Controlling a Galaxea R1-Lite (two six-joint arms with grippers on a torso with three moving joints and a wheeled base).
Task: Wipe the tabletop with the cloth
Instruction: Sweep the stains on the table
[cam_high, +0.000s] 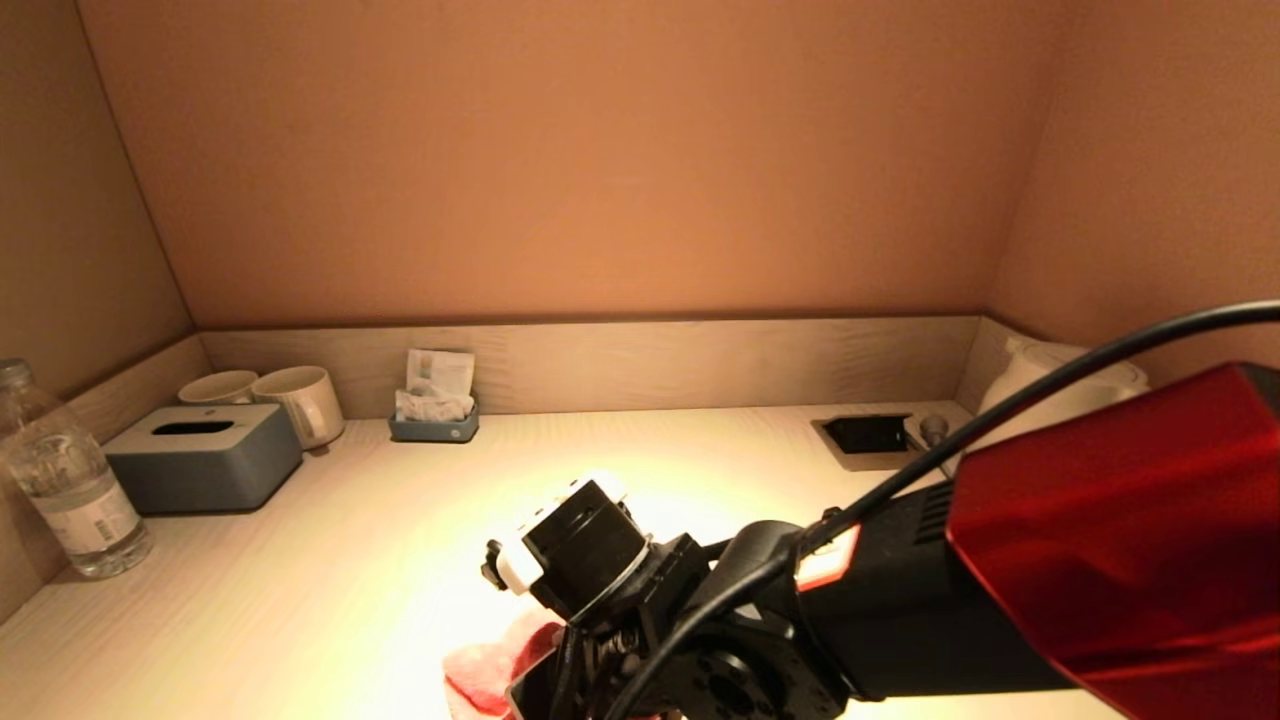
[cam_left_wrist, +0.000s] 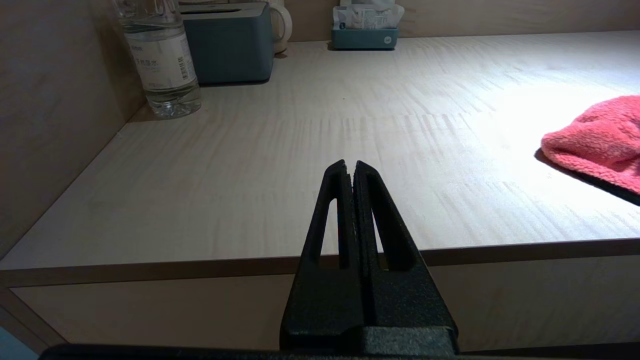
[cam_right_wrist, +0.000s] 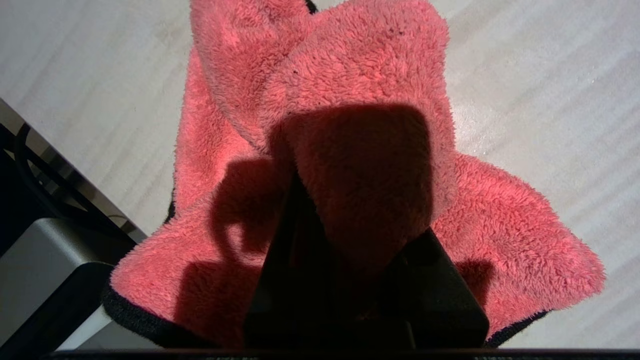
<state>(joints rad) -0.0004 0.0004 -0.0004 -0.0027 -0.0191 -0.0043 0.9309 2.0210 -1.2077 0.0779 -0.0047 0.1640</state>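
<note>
A pink fluffy cloth (cam_high: 488, 672) with a dark hem lies bunched on the pale wooden tabletop (cam_high: 380, 560) near its front edge. My right gripper (cam_right_wrist: 345, 210) is down on the cloth (cam_right_wrist: 350, 75) and shut on a raised fold of it. The fold covers the fingertips. In the head view the right arm's wrist (cam_high: 600, 560) hides most of the cloth. My left gripper (cam_left_wrist: 350, 164) is shut and empty. It is raised in front of the table's front edge, to the left of the cloth (cam_left_wrist: 600, 140).
A water bottle (cam_high: 65, 480), a grey tissue box (cam_high: 205, 455) and two mugs (cam_high: 300, 400) stand at the back left. A small tray of sachets (cam_high: 435, 415) is by the back wall. A socket recess (cam_high: 868, 435) and a white kettle (cam_high: 1050, 385) are at the back right. Walls close three sides.
</note>
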